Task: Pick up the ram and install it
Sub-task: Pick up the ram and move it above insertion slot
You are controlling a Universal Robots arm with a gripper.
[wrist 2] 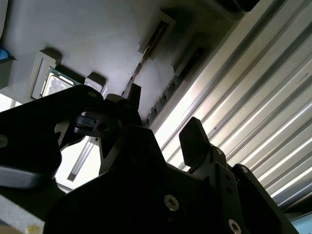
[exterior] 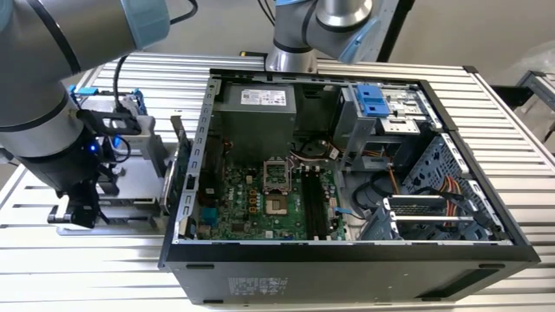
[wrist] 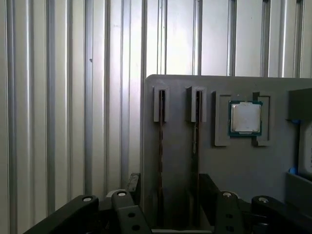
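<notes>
The gripper hovers wide open over the grey tray beside the computer case, fingers apparently flanking only the outer one of its 2 slots, where the ram stands on edge so that its flat faces can be pinched.

This is a robotics lab or test workshop set up for computer assembly. A desktop computer case lies on its side with the cover off, its green circuit board, power supply and orange cables exposed. Under the case runs a ribbed aluminium bench built from slotted bars. A grey and blue robot arm reaches down beside the case, on the exterior view's left of it. There too sits a grey parts holder, with 2 ram sticks standing on edge in slots and 1 square chip in a pocket.
</notes>
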